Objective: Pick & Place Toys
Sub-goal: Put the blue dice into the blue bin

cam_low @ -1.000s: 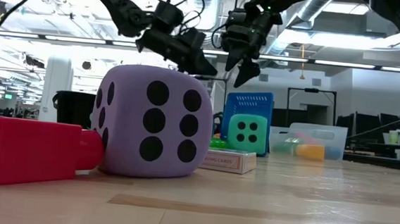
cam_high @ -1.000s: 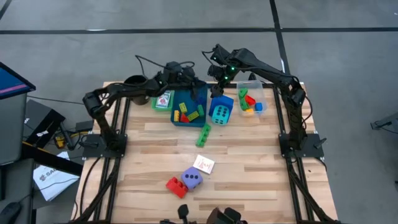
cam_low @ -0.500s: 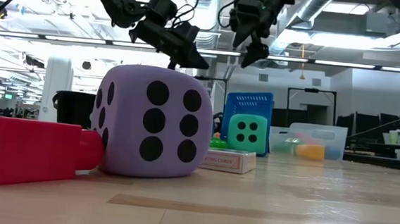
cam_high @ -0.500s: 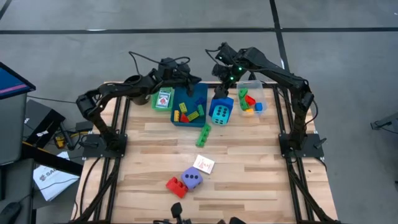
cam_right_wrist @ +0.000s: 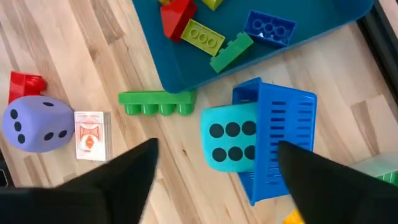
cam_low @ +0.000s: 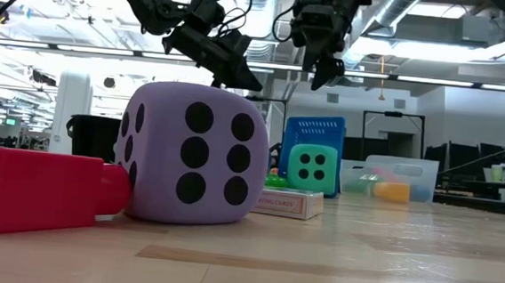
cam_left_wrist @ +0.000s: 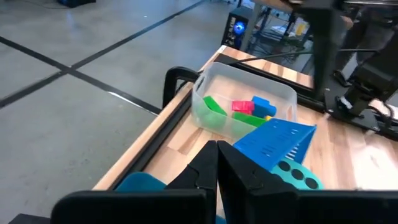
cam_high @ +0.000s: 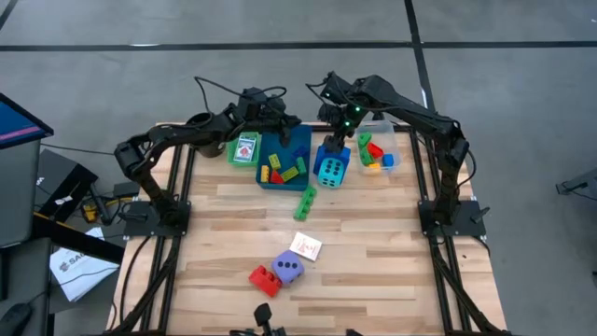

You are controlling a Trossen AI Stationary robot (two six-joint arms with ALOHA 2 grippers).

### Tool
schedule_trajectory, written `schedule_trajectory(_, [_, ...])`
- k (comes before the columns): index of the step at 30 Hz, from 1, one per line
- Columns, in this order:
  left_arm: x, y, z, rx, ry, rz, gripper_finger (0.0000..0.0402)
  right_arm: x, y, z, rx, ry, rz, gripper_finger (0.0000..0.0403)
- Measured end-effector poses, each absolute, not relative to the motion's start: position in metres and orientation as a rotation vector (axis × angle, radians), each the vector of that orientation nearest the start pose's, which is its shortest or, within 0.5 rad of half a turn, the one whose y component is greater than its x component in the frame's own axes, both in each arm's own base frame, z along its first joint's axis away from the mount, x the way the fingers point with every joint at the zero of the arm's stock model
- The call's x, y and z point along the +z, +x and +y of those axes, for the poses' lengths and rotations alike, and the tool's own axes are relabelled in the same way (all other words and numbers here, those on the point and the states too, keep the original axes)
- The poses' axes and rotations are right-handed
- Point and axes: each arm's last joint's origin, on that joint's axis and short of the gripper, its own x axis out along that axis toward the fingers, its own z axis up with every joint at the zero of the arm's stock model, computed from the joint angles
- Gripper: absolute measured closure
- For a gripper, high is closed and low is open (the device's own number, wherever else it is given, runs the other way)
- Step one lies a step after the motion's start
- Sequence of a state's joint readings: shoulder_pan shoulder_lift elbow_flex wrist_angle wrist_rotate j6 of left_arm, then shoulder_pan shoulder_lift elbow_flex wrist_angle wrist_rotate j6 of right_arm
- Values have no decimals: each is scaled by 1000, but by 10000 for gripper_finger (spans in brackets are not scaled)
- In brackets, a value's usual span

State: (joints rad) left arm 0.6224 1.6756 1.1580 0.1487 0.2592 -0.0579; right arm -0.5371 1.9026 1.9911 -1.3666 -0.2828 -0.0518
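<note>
right jaws (cam_right_wrist: pixel 214 180) spread above teal dice (cam_right_wrist: pixel 229 144); left jaws (cam_left_wrist: pixel 217 163) closed.

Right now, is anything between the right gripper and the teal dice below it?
Nothing visible blocks it. The right gripper hovers with fingers apart above the teal dice. A small blue slatted basket presses against one side of the dice, crowding a grip from that side.

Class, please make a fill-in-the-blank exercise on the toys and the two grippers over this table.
1. The teal dice leans against a small ____ basket.
2. The purple dice sits beside a ____ brick.
3. The left gripper has its fingers ____.
4. The right gripper, open, hovers above the ____ dice.

Missing words: blue; red; shut; teal
</note>
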Motion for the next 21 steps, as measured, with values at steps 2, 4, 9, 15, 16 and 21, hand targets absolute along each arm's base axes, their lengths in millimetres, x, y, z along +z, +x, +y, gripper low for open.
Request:
schedule_trajectory(2, [262, 313, 216, 383, -212, 326, 402, 343, 325, -181, -181, 460, 1180, 135])
schedule_trajectory(4, [262, 312, 216, 390, -211, 326, 401, 343, 327, -178, -175, 448, 1185, 189])
schedule_trajectory(9, [262, 312, 216, 392, -210, 326, 402, 343, 330, -171, -154, 384, 1200, 348])
schedule_trajectory(15, [262, 312, 216, 393, -211, 327, 401, 343, 333, -166, -130, 358, 1202, 381])
schedule_trajectory(16, [262, 312, 216, 393, -210, 327, 402, 343, 333, -166, -130, 358, 1204, 382])
schedule_trajectory(21, [262, 312, 216, 393, -211, 327, 402, 343, 332, -166, -122, 361, 1210, 398])
